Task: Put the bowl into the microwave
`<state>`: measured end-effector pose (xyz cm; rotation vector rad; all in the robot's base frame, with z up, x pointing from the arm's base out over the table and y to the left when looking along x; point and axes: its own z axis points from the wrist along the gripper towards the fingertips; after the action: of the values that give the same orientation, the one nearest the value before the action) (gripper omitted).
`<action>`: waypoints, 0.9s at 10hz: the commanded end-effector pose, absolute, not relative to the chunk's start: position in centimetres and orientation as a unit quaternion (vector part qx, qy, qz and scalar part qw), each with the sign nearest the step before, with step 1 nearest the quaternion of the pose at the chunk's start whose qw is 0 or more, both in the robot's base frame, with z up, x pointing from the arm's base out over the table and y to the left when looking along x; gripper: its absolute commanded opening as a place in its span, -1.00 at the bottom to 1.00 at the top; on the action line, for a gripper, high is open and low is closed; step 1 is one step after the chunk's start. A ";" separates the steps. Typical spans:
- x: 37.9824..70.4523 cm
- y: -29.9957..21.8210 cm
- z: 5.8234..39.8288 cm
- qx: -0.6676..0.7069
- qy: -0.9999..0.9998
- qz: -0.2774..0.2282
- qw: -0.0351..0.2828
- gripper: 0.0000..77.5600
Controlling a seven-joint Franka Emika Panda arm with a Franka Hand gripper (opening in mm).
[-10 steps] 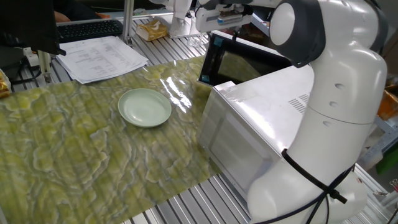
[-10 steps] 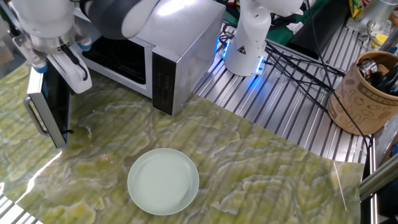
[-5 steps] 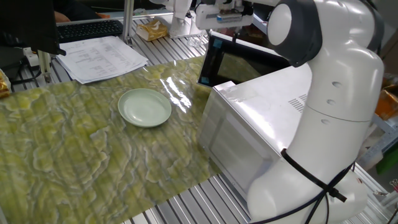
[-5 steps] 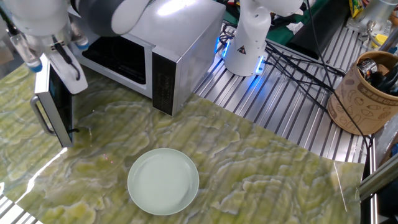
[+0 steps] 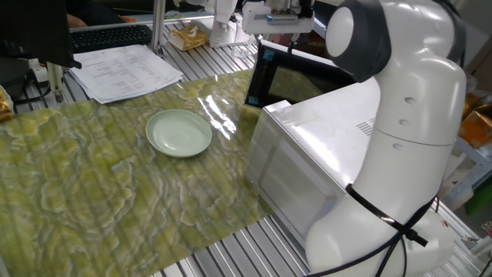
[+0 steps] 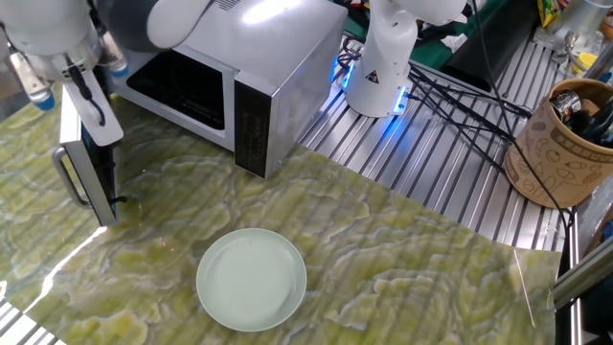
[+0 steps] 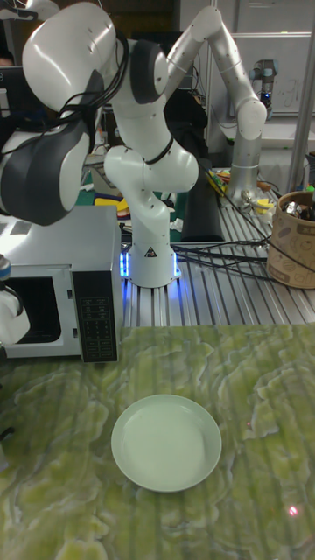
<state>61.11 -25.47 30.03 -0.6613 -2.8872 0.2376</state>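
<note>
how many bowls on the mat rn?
1. The bowl sits empty on the green mat, in front of the open microwave. None seen inside the microwave's visible part.

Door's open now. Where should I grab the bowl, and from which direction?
Take the bowl by its rim, coming straight down from above. It is shallow, lies flat on the green mat with nothing beside it, so one finger can go inside the lip and one outside. The edge nearest the microwave probably suits best.

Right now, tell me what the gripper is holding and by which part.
Nothing is visibly held. The gripper is up at the open microwave door; the bowl lies untouched on the mat.
</note>
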 end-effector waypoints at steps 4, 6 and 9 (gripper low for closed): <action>61.1 -25.5 30.2 -0.193 -0.972 0.113 0.065 1.00; 61.1 -25.5 30.2 -0.176 -0.976 0.118 0.049 1.00; 61.1 -25.5 30.2 -0.131 -0.983 0.124 0.034 1.00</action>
<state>61.09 -25.49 29.98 -0.4655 -2.9989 0.3695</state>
